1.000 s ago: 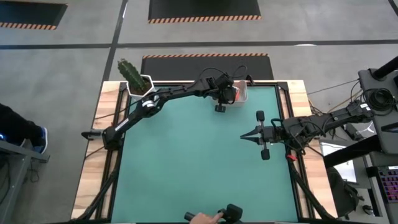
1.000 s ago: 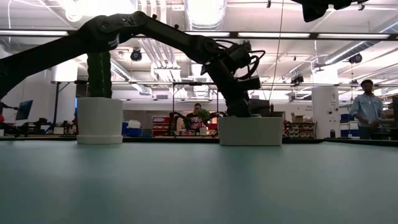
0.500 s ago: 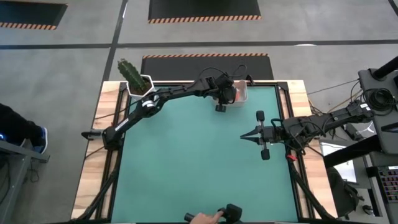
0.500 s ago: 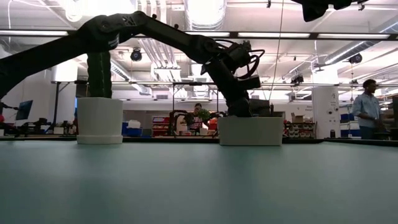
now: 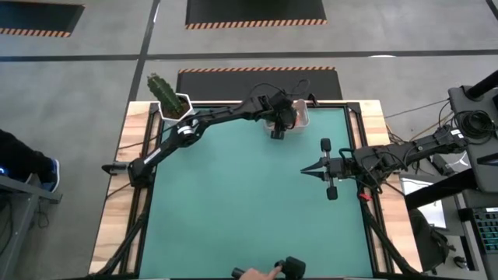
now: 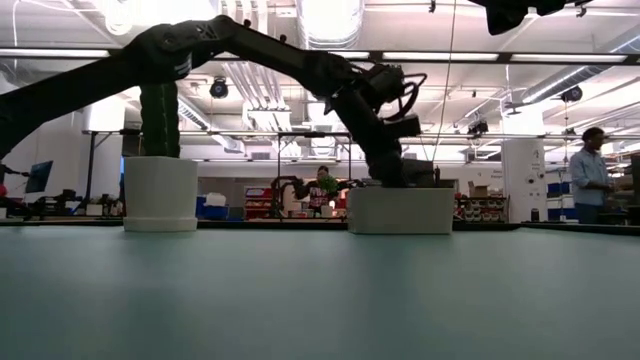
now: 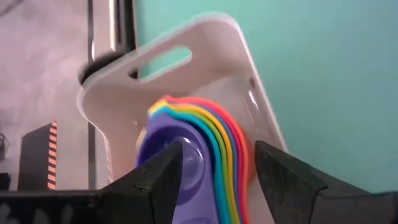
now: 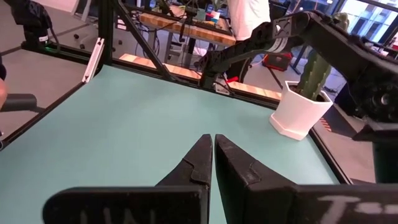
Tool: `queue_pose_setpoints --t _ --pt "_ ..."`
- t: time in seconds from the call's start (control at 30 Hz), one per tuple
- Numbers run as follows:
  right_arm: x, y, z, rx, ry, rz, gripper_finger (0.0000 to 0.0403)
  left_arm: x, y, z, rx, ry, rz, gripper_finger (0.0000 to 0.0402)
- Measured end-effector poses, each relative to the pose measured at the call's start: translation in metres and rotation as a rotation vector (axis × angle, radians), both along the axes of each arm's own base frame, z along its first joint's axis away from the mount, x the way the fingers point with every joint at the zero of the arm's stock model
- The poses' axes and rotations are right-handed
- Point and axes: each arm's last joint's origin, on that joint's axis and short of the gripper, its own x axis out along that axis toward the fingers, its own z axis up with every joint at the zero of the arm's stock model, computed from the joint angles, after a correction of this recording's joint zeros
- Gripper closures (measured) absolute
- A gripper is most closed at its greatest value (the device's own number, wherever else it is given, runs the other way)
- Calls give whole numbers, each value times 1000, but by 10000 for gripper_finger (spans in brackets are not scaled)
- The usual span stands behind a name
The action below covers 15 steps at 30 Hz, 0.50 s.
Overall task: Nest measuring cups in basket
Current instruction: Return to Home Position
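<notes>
The white basket (image 7: 214,38) stands at the table's far edge (image 5: 302,117), its base on the green mat (image 6: 400,210). Inside it lie the nested measuring cups (image 7: 214,134), with the purple cup (image 7: 163,146) innermost and blue, teal, green, yellow, orange and red rims fanned out around it. My left gripper (image 7: 217,155) reaches down into the basket, open, one finger on each side of the stack. I cannot tell whether the fingers touch the cups. My right gripper (image 5: 305,171) hovers shut and level over the mat's right half.
A white pot with a green cactus (image 5: 173,105) stands at the far left corner (image 6: 160,195). At the table's near edge a person's hand (image 5: 253,272) rests beside a dark object (image 5: 292,267). People move about in the room behind the table (image 6: 597,170).
</notes>
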Motion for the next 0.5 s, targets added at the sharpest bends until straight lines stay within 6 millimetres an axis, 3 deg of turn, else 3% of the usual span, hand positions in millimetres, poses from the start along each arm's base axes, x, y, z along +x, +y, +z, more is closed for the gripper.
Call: queue_pose_setpoints --t 0.3,0.5 --pt "0 0 0 -10 0 1 394 -11 -15 49 -45 -67 -50 231" --pt "0 0 -6 -57 4 10 394 -29 -59 109 -209 -138 -208 285"
